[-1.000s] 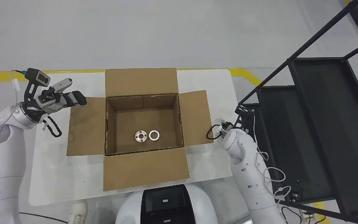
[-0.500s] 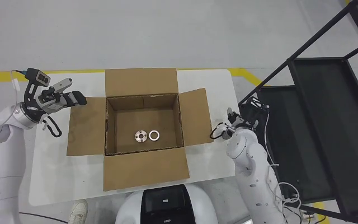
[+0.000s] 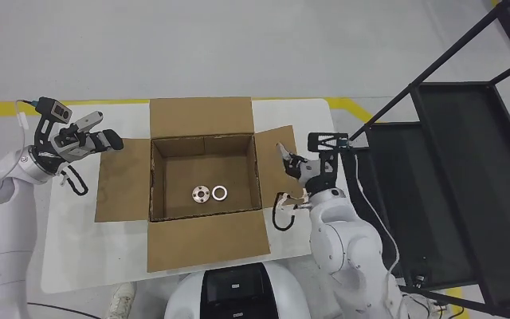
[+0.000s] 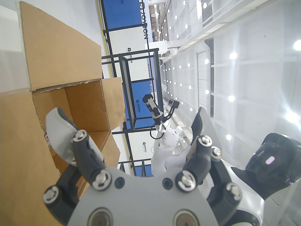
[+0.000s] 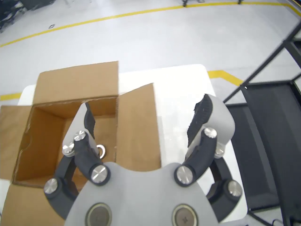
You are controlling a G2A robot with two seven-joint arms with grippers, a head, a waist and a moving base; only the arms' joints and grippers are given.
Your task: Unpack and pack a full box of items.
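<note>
Fig.: white table (image 3: 76,255) is carrying an open cardboard box (image 3: 203,120) at ctr, all four flaps lying outward. A dark rack (image 3: 446,159) is standing off the table at 3 o'clock. R gripper (image 3: 296,155) is hovering over the 3 o'clock flap, jaws spread wide, holding nothing. L gripper (image 3: 106,131) is hanging at approx. 10 o'clock of the box, beyond its flap, jaws likewise wide, empty. On the box floor, toward 6 o'clock, a metal disc (image 3: 198,193) and a white ring (image 3: 220,192) are lying just beside each other.
</note>
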